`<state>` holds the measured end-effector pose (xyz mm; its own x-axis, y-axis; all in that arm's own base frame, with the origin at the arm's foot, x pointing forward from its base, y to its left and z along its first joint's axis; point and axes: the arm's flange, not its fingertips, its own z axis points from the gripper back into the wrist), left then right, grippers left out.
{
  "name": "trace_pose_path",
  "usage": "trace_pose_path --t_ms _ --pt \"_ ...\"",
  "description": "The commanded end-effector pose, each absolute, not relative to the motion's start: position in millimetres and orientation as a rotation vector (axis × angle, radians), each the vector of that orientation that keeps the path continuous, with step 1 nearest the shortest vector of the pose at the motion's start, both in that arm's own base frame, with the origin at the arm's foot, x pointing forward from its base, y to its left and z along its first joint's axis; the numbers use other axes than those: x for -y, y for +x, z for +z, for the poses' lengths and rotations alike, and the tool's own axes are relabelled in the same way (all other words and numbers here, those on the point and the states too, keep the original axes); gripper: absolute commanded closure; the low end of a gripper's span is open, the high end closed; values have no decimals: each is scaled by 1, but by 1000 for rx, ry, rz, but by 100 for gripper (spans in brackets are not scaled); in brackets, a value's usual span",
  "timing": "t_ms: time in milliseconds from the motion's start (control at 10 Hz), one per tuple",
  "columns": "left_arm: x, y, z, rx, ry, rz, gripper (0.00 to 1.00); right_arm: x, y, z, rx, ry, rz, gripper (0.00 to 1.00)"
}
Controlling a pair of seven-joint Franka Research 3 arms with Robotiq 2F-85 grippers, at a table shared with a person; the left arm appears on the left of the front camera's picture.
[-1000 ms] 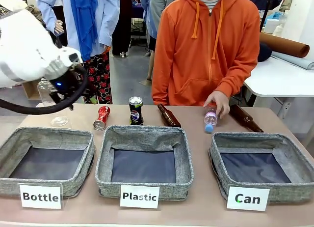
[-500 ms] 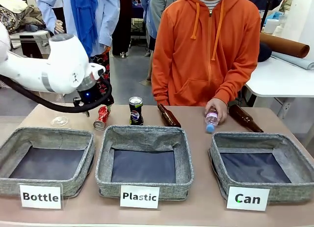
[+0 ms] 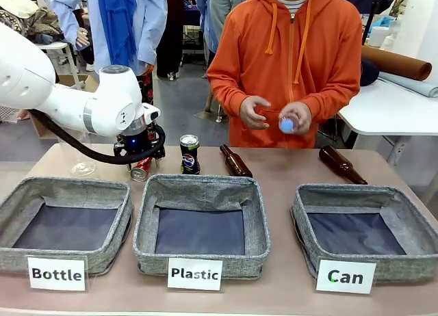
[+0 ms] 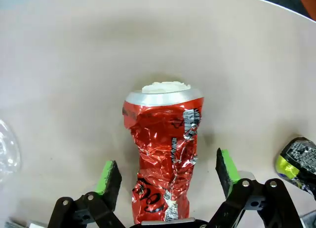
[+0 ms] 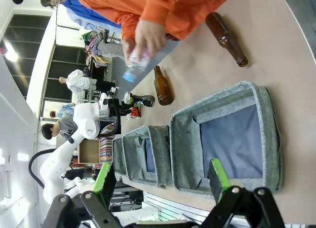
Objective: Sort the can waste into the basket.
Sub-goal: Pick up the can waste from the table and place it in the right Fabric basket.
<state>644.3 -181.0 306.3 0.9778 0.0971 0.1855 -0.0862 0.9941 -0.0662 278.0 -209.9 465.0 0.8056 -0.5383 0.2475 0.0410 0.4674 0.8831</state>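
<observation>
The crushed shiny red can (image 4: 165,173) lies on the table, silver end pointing away, between the two green pads of my left gripper (image 4: 168,176). The jaws stand open, with a gap on each side of the can. From the front, the left gripper (image 3: 140,159) hangs low over the red can (image 3: 142,168) at the table's far left. The black-blue can (image 3: 189,154) stands upright just to its right. The grey basket labelled "Can" (image 3: 301,213) sits at the front right. My right gripper (image 5: 161,179) is open, with this basket (image 5: 271,134) beyond it.
Baskets labelled "Bottle" (image 3: 14,193) and "Plastic" (image 3: 147,213) sit front left and middle. Two brown bottles (image 3: 235,161) (image 3: 342,164) lie at the far side. The person holds a clear plastic bottle (image 3: 287,123) in one hand. A clear plastic bottle (image 3: 83,168) stands far left.
My left arm has swung right and down until its gripper straddles the red can. The person lifted the plastic bottle off the table and now holds it at chest height.
</observation>
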Motion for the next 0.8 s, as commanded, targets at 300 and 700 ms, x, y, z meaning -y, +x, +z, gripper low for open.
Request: trace_pose_path --t_ms 300,700 --pt "177 645 314 196 -49 58 64 211 281 466 579 1049 -355 0" --pt "155 636 344 187 -69 24 100 211 281 466 579 1049 -355 0"
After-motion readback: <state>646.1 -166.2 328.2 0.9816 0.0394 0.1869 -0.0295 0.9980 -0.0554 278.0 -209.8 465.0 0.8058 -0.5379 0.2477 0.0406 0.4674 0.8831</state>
